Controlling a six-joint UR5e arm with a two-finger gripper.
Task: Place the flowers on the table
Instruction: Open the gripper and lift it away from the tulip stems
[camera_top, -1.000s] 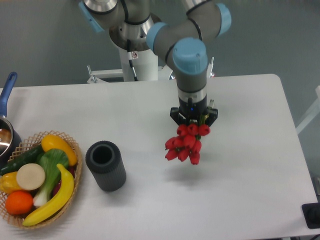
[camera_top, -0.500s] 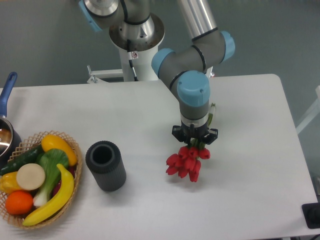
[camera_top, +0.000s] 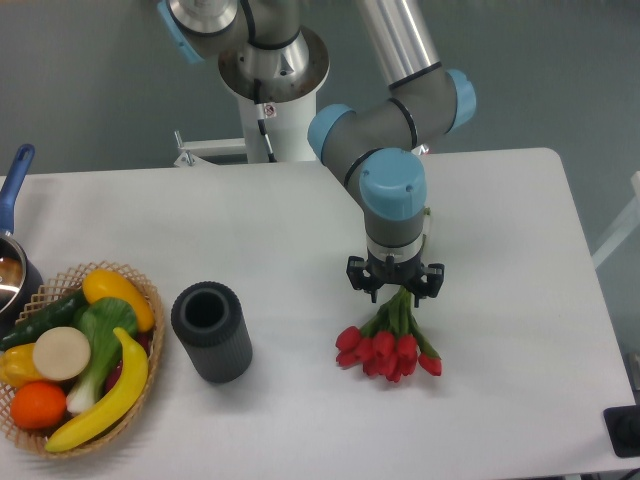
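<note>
The gripper (camera_top: 396, 291) is open over the green stems of the flowers (camera_top: 390, 346), whose red heads fan toward the camera on the table (camera_top: 520, 300).

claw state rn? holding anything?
Claw: over the green stems of the bunch of red tulips, whose heads lie on the white tabletop. Open, not holding: the tulips are released.

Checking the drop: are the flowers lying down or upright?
Lying down: flowers fan flat on the table, stems toward the claw.
</note>
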